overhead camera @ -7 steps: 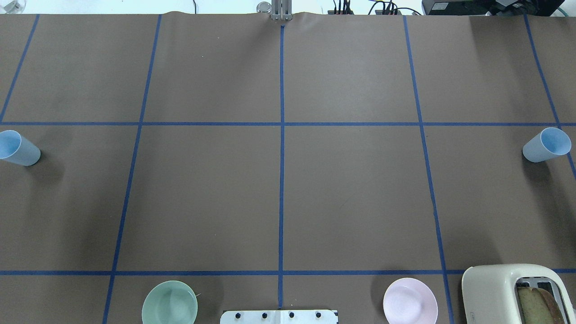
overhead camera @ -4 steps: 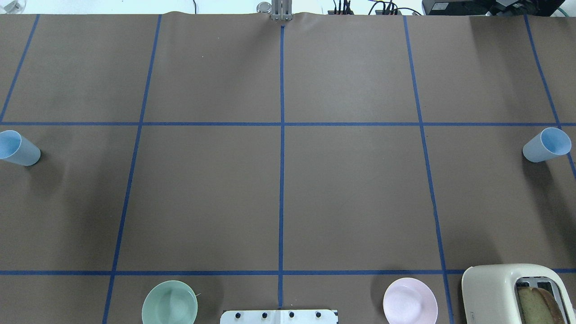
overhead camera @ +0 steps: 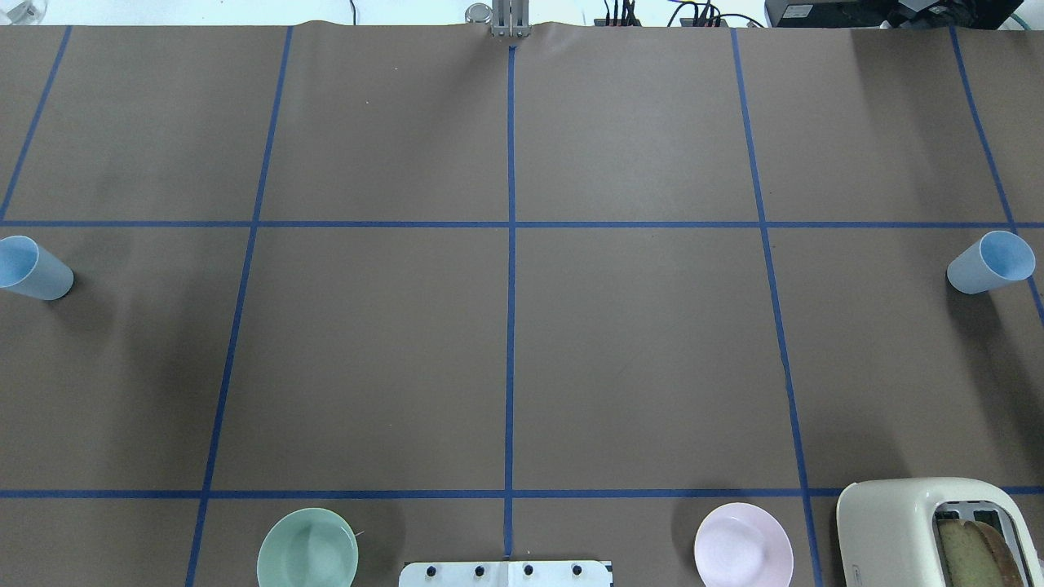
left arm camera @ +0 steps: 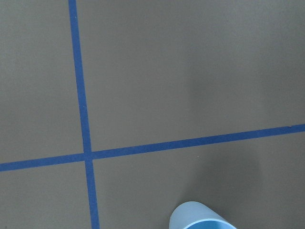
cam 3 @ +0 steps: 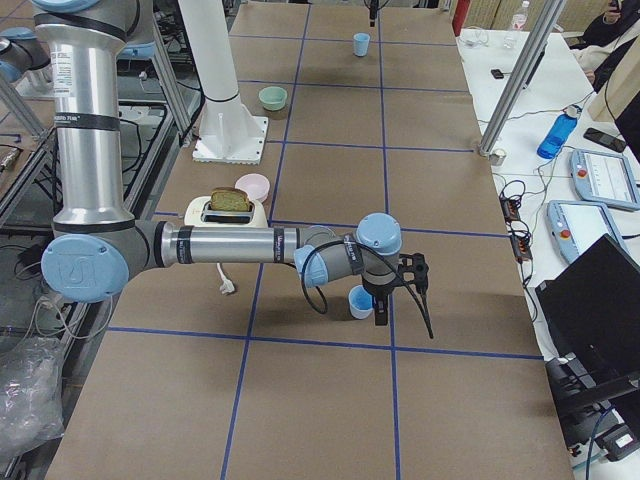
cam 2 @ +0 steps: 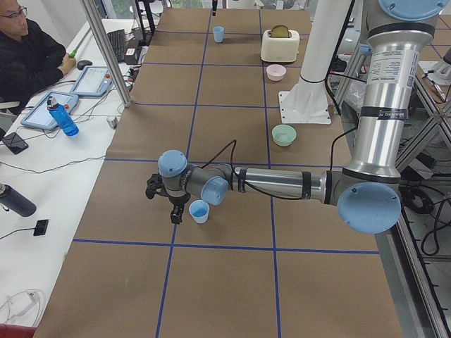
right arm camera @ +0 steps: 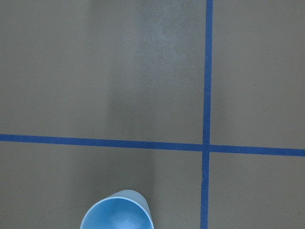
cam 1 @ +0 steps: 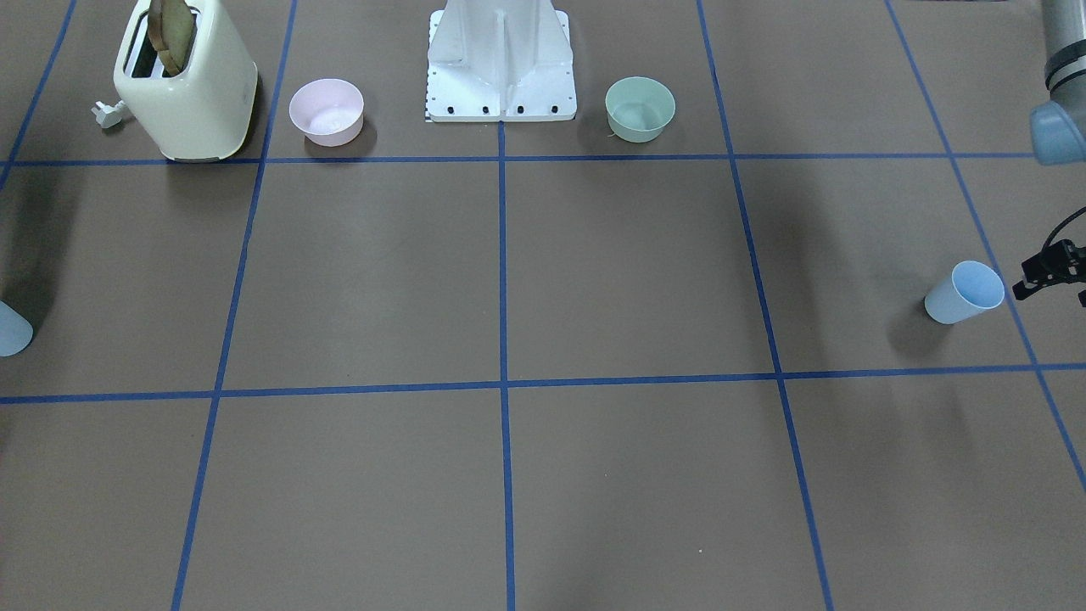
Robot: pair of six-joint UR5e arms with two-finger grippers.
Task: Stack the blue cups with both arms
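Two pale blue cups stand upright on the brown table. One cup [overhead camera: 33,269] is at the far left edge, the other cup [overhead camera: 989,262] at the far right edge. My left gripper [cam 2: 163,203] hangs just beside the left cup [cam 2: 199,211], apart from it. Only a black part of it shows at the front view's right edge [cam 1: 1052,267], near that cup [cam 1: 963,293]. My right gripper [cam 3: 400,290] hangs just beside the right cup [cam 3: 360,301]. Each wrist view shows its cup's rim at the bottom edge [left arm camera: 200,218] [right arm camera: 118,212]. Both grippers are open.
A cream toaster [overhead camera: 913,530] with bread, a pink bowl [overhead camera: 743,545], a mint-green bowl [overhead camera: 307,548] and the white mounting base [overhead camera: 506,573] line the robot's side. Blue tape lines grid the table. An operator [cam 2: 32,56] sits at a side desk.
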